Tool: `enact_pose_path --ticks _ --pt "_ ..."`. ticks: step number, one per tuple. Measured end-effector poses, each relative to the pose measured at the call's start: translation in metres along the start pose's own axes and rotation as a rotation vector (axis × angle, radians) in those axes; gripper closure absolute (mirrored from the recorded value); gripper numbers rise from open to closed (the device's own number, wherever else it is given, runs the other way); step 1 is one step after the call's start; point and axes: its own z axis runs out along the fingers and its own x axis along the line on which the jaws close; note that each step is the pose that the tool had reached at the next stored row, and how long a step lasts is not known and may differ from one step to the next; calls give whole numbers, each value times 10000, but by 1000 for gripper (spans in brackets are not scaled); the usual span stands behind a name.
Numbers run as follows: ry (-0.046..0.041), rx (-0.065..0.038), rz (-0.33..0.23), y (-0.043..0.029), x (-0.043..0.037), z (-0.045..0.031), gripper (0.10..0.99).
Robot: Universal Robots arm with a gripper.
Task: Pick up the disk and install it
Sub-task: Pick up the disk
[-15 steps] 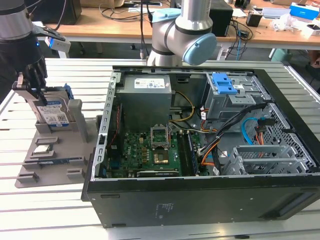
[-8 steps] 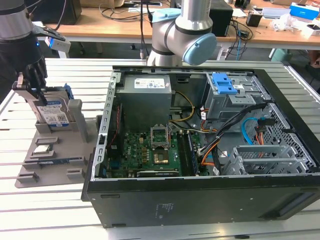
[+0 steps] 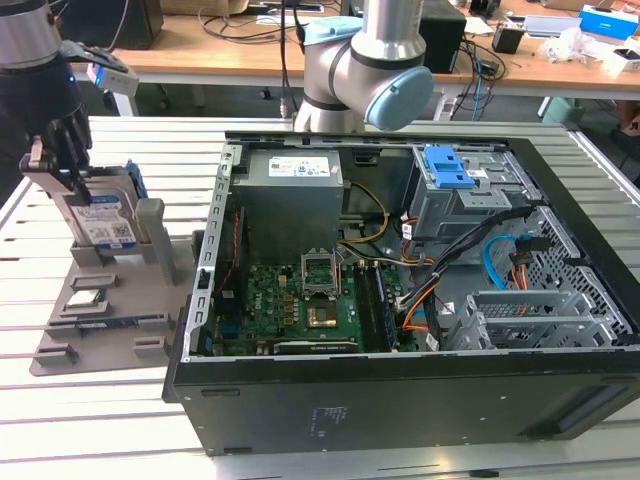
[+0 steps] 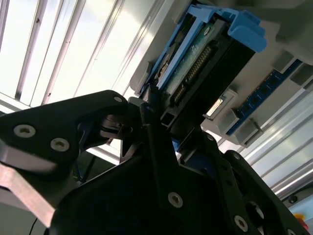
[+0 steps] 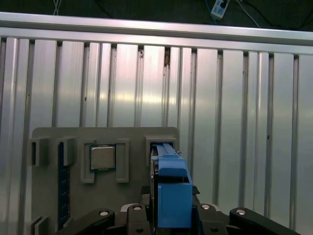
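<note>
Exterior view, upper left of the frame: disk [image 3: 103, 218] stands upright in grey holder [image 3: 150, 238] on the desk [image 3: 150, 140]. Fingers [image 4: 156, 142] appear closed on its edges, contact partly hidden. Judgement: lift straight, without tilt.

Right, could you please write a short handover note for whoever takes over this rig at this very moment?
Gripper: at the exterior view's left, shut on the upper end of the disk.
Disk: upright in its slot in the grey parts holder, on the table beside the open computer case.
Done: the disk is grasped.
Left: it is not yet lifted out of the holder, and it is not yet installed in the case.
</note>
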Motion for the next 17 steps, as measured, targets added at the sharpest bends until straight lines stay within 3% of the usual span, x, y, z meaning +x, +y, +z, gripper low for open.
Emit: enact_pose_path --ticks 17 --pt "-1 0 0 6 -14 -286 718"
